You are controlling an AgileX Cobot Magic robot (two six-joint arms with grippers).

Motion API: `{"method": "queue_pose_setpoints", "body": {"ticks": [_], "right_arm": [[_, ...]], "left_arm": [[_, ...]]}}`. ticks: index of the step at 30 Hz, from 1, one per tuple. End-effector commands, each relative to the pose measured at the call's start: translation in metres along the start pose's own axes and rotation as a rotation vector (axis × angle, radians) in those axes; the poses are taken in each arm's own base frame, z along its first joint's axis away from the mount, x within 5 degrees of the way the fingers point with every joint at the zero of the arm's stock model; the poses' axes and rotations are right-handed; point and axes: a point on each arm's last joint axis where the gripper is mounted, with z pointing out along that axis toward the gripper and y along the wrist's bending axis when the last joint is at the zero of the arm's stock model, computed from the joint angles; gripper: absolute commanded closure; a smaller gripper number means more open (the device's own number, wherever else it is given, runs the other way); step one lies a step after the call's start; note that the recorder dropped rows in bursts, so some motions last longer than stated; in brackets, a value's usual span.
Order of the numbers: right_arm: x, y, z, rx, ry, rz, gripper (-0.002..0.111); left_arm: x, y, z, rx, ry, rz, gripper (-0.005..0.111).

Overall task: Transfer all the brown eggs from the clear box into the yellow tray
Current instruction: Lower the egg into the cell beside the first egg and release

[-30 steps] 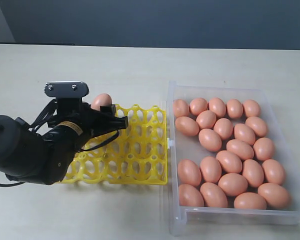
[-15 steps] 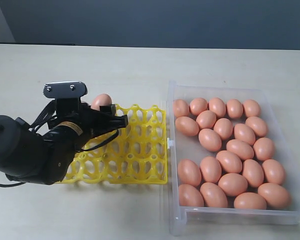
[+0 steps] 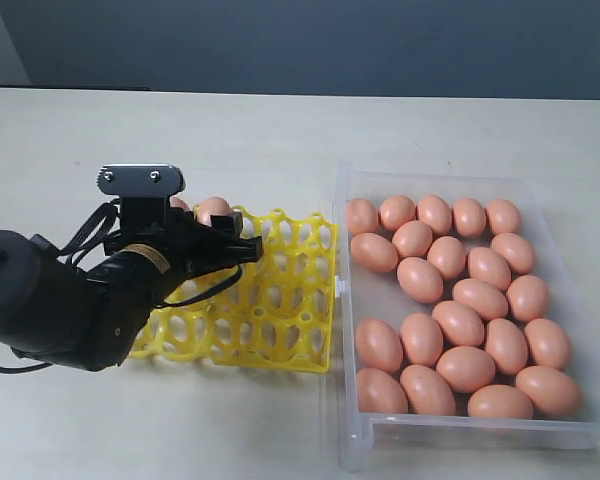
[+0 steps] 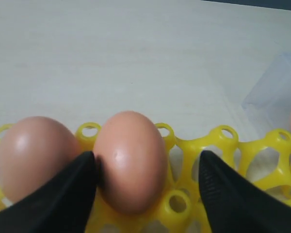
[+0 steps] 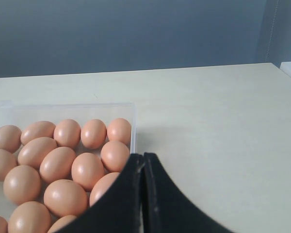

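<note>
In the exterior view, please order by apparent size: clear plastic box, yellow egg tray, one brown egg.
Largest: clear rectangular plastic box.
Then: yellow square lattice plastic tray, partly covered.
Smallest: any smooth brown egg.

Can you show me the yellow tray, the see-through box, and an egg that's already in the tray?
yellow tray [image 3: 280, 361]: exterior view, its near rim.
clear box [image 3: 460, 432]: exterior view, its near wall.
brown egg [image 4: 130, 160]: left wrist view, middle of its shell.
</note>
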Motion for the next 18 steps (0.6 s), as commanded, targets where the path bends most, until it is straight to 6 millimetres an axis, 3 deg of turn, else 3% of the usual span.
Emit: {"method": "queue_pose_setpoints", "body": {"ticks": [1, 7, 12, 18], "right_arm": [[0.0, 0.0, 0.0, 0.0, -0.009, -0.005, 0.109], [0.0, 0.0, 0.0, 0.0, -0.009, -0.005, 0.109], [0.0, 0.0, 0.0, 0.0, -0.009, -0.005, 0.109], [0.0, 0.0, 0.0, 0.0, -0.009, -0.005, 0.109]], "left_arm": [[-0.008, 0.0, -0.003, 0.008, -0.054, -0.01, 0.048], [-0.04, -0.007, -0.019, 0.037, -0.167, 0.017, 0.048], [-0.053, -0.008, -0.028, 0.034, -0.191, -0.008, 0.049], [-0.051, -0.014, -0.026, 0.05, -0.077, 0.03, 0.077]]}}
